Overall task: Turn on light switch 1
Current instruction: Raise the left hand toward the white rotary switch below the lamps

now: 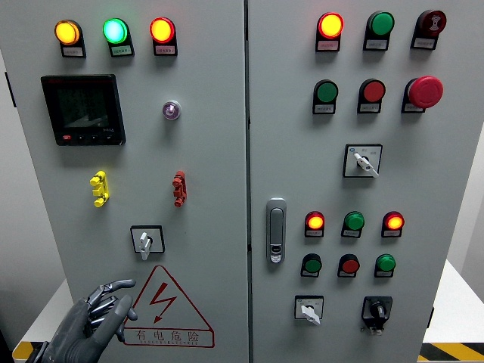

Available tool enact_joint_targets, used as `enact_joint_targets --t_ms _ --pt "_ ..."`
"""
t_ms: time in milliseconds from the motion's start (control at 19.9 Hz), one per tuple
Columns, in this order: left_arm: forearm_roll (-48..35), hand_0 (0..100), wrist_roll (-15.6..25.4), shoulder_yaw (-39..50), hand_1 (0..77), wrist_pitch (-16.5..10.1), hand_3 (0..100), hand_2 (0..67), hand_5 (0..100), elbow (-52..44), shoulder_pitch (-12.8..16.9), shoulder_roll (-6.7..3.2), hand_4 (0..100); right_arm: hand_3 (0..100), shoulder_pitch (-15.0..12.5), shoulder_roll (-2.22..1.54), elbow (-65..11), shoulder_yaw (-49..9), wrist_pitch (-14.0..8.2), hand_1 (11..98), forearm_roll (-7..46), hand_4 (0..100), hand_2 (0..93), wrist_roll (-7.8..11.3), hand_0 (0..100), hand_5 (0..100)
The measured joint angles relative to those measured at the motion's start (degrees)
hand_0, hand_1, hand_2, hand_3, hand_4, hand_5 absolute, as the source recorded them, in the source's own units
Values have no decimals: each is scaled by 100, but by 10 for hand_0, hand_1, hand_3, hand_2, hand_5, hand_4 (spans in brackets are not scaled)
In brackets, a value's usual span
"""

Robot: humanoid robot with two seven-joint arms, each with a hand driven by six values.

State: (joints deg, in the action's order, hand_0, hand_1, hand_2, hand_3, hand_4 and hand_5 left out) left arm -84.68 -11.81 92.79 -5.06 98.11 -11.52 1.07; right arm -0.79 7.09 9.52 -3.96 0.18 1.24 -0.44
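The left hand [102,314] is seen at seven o'clock, fingers loosely spread, nothing held, against the warning triangle [164,308]; the rotary switch [146,240] is found just above at twelve o'clock

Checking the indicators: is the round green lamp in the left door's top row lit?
On. The round green lamp glows bright, unlike the dark green buttons on the right door.

button labels [121,51] illegible (too small), left forearm [57,354] cropped
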Motion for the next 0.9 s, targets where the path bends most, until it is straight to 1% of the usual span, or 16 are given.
enact_joint_targets --t_ms 150,251,401,552,652,752,903 --pt "-19 0 -377 69 456 172 843 348 854 14 -237 -8 998 194 0 0 0 0 -2 195 0 192 0 0 0 106" --pt "-22 0 -678 84 458 286 852 356 863 17 -428 -10 1000 194 1 2 1 0 -2 195 0 192 0 0 0 106" --pt "-26 0 -979 88 463 334 861 368 880 27 -584 -44 1000 194 1 3 4 0 -2 195 0 191 0 0 0 106" --pt "-14 0 -1221 56 463 327 861 373 872 48 -739 -49 1000 194 1 3 4 0 -2 195 0 191 0 0 0 106" --pt "-19 0 -1305 35 462 332 861 376 857 49 -861 -23 1000 194 0 3 4 0 -2 195 0 191 0 0 0 106" --pt "-41 0 -1403 30 461 383 859 379 846 49 -945 24 1000 194 1 3 3 0 -2 195 0 191 0 0 0 106" --pt "-65 0 -1713 -5 455 618 858 382 820 48 -1137 76 1000 195 0 2 2 0 -1 196 0 191 0 0 0 106"
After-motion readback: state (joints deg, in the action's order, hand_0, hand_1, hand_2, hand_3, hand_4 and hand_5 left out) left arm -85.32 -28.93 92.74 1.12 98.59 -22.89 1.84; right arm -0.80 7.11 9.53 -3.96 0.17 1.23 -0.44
